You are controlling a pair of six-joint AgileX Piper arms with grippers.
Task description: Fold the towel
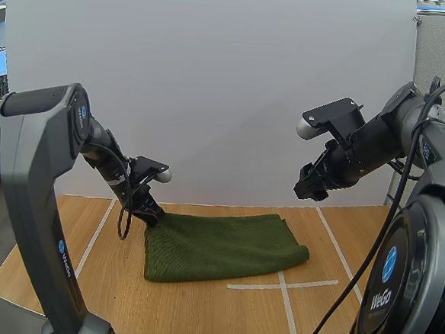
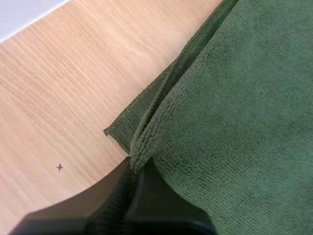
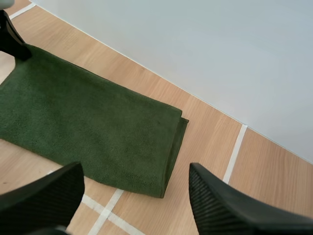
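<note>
A dark green towel lies folded in a long band across the wooden table, its layers stacked with the edges slightly offset. My left gripper is down at the towel's far left corner, and its fingers are shut on the upper layer's edge. My right gripper hangs high above the towel's right end, open, with nothing between its fingers. From the right wrist the whole towel lies below, with the left gripper at its far corner.
White tape lines mark the table to the right of and in front of the towel. A white panel stands along the table's far edge. Bare wood lies left of the towel and toward the front edge.
</note>
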